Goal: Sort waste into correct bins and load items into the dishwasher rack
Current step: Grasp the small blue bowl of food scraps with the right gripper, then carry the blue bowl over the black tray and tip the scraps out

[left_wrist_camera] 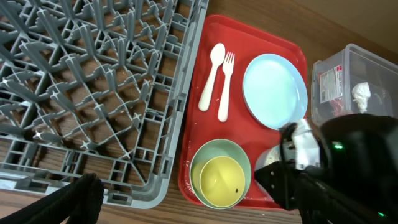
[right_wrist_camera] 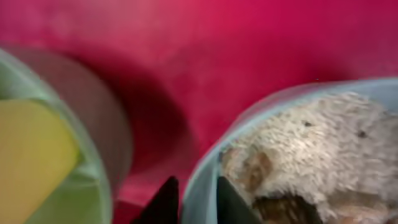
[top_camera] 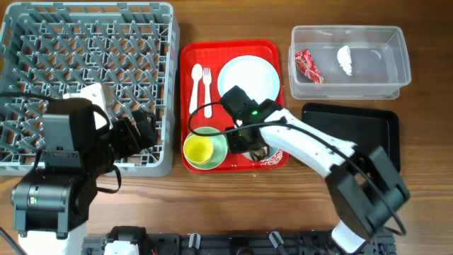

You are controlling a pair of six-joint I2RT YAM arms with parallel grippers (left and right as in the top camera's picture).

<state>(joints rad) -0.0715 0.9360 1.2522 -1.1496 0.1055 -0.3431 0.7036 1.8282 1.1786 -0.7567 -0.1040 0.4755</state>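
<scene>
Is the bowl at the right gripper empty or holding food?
Holding food: the right wrist view shows whitish-brown scraps inside the pale-blue bowl.

The rack (top_camera: 92, 8) is matt grey plastic, and the table (top_camera: 233, 21) is wood-grained with a low sheen. The red tray (top_camera: 226, 51) is glossy plastic, the plate (top_camera: 249, 76) and bowl (right_wrist_camera: 206, 174) are smooth, and the scraps (right_wrist_camera: 311, 143) are grainy and rough. The tub (top_camera: 375, 64) is clear plastic, the wrapper (top_camera: 308, 65) shiny, the tissue (top_camera: 345, 60) crumpled paper, and the black tray (top_camera: 350, 127) matt.
</scene>
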